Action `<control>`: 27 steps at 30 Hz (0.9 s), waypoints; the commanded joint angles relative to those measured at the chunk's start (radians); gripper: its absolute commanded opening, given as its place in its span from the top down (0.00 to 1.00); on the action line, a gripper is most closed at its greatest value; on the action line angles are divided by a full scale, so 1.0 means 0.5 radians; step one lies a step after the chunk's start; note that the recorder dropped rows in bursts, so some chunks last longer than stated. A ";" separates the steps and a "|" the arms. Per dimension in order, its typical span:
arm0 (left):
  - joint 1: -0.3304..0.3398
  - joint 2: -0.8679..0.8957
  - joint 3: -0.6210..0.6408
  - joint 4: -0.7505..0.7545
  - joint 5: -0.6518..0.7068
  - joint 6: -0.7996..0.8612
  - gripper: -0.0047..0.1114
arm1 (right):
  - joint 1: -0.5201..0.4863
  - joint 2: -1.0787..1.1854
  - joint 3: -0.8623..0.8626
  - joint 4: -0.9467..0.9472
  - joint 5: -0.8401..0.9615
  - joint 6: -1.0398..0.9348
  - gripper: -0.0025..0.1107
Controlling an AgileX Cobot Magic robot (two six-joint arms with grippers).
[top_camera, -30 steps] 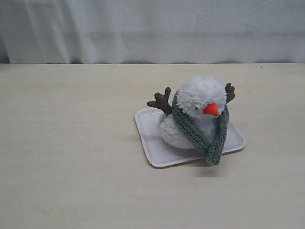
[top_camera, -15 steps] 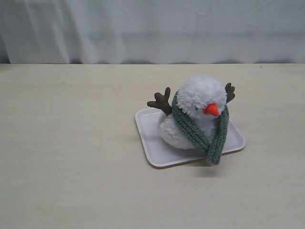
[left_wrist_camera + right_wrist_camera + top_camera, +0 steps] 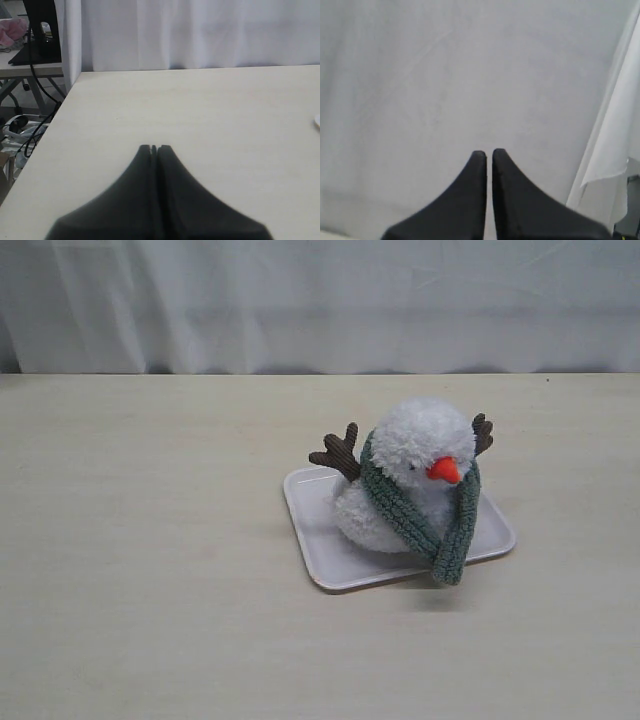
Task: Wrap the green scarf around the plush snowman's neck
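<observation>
The snowman (image 3: 415, 455) sits upright on a white tray (image 3: 320, 530), its orange nose (image 3: 444, 471) pointing toward the table's near right corner. The scarf (image 3: 400, 510) runs around its neck, hiding the crease between head and body. The two ends come down the front, cross low on the belly and hang together over the tray's near edge. One brown arm (image 3: 338, 452) sticks out above the scarf on the side toward the table's left edge, and the other arm (image 3: 483, 432) peeks out behind the head.

The tray lies flat on the table (image 3: 150, 540), right of the middle and about midway between the far and near edges. A white curtain (image 3: 300, 300) hangs behind the far edge.

Neither arm shows in the exterior view. The left gripper (image 3: 154, 148) has its jaws pressed together on nothing, above bare tabletop near the left edge. The right gripper (image 3: 485, 152) has its jaws drawn in to a thin slit, holding nothing, and faces the curtain.
</observation>
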State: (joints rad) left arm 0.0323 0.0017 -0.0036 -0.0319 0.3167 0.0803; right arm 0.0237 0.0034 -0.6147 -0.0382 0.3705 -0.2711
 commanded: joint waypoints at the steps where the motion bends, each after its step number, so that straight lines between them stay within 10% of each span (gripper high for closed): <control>1: 0.004 -0.003 0.007 -0.015 -0.018 -0.007 0.96 | -0.017 -0.007 0.009 0.017 -0.355 -0.003 0.94; 12: 0.004 -0.003 0.007 -0.015 -0.018 -0.007 0.96 | -0.017 -0.007 0.346 0.017 -1.347 -0.003 0.94; 27: 0.004 -0.003 0.007 -0.015 -0.018 -0.007 0.96 | -0.017 -0.007 0.851 0.330 -1.083 -0.003 0.94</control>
State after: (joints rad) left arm 0.0323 0.0017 -0.0036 -0.0319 0.3167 0.0803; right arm 0.0237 0.0034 -0.2236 0.1256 -0.1928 -0.2711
